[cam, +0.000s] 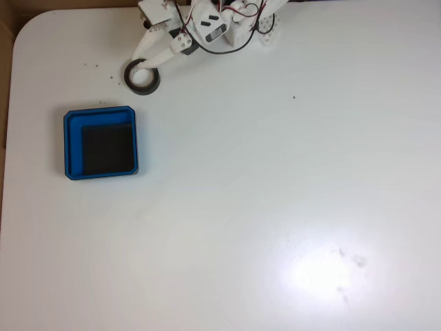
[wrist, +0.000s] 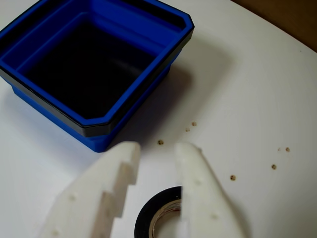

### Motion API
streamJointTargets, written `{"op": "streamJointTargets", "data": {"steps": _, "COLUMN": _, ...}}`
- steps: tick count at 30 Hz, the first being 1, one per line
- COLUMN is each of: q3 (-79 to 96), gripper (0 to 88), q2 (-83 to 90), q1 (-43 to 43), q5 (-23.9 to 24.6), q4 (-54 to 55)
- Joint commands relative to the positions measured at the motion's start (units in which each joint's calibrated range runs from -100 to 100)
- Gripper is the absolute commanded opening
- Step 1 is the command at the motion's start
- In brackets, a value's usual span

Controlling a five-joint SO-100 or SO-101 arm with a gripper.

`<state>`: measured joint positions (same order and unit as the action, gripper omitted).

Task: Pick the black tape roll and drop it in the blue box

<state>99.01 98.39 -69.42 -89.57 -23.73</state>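
The black tape roll [cam: 142, 79] lies flat on the white table near the arm's base, above and to the right of the blue box [cam: 100, 111] in the fixed view. My gripper [cam: 142, 67] is low over the roll and open. In the wrist view the two white fingers [wrist: 99, 193] reach in from the bottom, with my gripper [wrist: 158, 151] pointing toward the blue box [wrist: 153, 74]. The tape roll [wrist: 148, 218] sits at the bottom edge. Its left wall lies in the gap and the right finger covers its right side. The box holds nothing.
The white table [cam: 275, 207] stretches wide to the right and toward the bottom of the fixed view. Its rounded corner [cam: 27, 27] is at the top left, with brown floor beyond. Small brown specks [wrist: 233, 177] dot the surface near the roll.
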Motion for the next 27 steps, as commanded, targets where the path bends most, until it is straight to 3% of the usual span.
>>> {"op": "streamJointTargets", "data": {"steps": 1, "q3": 0.1, "gripper": 1.0, "q2": -0.1, "q1": -1.6, "q5": -0.4, "q4": -0.3}}
{"op": "streamJointTargets", "data": {"steps": 13, "q3": -17.3, "gripper": 1.0, "q2": -12.4, "q1": -1.1, "q5": 0.1, "q4": -24.4}}
{"op": "streamJointTargets", "data": {"steps": 27, "q3": -23.2, "gripper": 1.0, "q2": -23.9, "q1": -0.1, "q5": 0.2, "q4": -24.7}}
